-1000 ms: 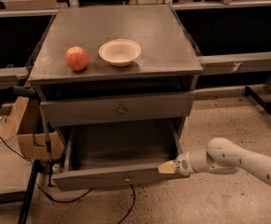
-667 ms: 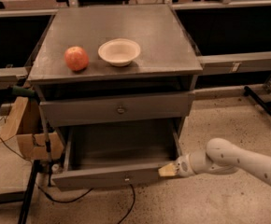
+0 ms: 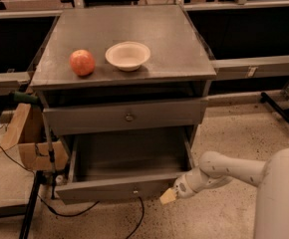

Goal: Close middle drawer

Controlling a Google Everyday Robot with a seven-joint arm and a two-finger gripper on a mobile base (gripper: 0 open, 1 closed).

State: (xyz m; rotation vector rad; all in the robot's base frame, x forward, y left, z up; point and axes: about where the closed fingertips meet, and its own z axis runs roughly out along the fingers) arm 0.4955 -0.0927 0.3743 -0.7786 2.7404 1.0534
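Single camera view, looking down at a grey metal cabinet (image 3: 134, 26) from the front.

Hidden / unclear:
- The gripper (image 3: 168, 196) shows only as a pale yellowish tip at the end of the white arm (image 3: 219, 172). It is shut, but whether it has hold of anything cannot be told.
- The tip sits at the right end of the middle drawer's front panel, low down. Touching or just beside it: cannot tell.
- The robot's body (image 3: 281, 198) is cut off by the right and bottom edges.
- Whatever lies below the open drawer is covered by it.
- The drawer's interior is dark, and no contents can be made out.
- At the left, a cardboard box (image 3: 32, 153) is partly behind a thin upright stand (image 3: 49, 143).

Task item: the middle drawer (image 3: 127, 166) is pulled well out from the cabinet. Its front panel is near the floor side of the view, with a small knob (image 3: 135, 190) at centre.

Counts:
- Drawer fronts in view: 2. These are the upper drawer (image 3: 124, 116), shut, and the open middle one.
- Knobs: 2, one per front.
- On the cabinet top: 1 apple (image 3: 82, 62) and 1 white bowl (image 3: 128, 55), near each other but apart, with the apple to the left.
- Arms: 1. Grippers: 1.
- Dark cable (image 3: 134, 223) on the floor: 1 traced, running under the drawer front.
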